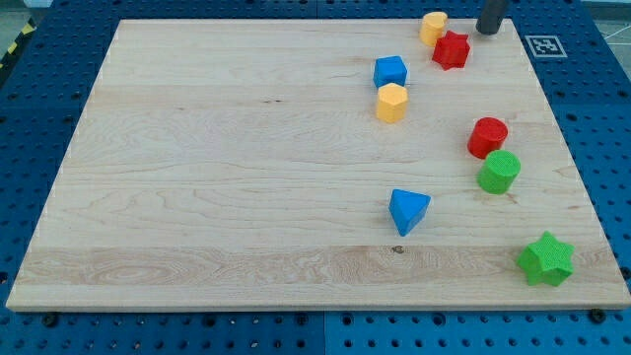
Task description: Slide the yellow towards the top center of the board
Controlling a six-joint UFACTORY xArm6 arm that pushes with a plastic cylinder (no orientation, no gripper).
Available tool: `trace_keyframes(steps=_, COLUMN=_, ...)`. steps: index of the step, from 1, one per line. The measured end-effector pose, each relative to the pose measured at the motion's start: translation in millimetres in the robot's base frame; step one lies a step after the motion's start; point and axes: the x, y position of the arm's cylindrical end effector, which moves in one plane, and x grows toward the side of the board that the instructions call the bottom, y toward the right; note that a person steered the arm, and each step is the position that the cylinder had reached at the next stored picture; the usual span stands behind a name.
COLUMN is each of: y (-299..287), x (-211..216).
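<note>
Two yellow blocks are on the wooden board (246, 177). A yellow heart (434, 27) sits near the top edge, right of centre, touching a red star (451, 49) just below and to its right. A yellow hexagon (391, 103) lies lower, directly under a blue cube (390, 71). My tip (488, 32) is at the view's top right, to the right of the yellow heart and up and right of the red star, apart from both.
A red cylinder (487, 137) and a green cylinder (499, 172) stand close together at the right. A blue triangle (408, 211) lies lower centre-right. A green star (545, 259) is at the bottom right corner.
</note>
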Motion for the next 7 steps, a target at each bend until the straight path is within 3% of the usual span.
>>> trace_keyframes(steps=3, y=44, x=-1)
trace_keyframes(steps=7, y=-44, x=-1)
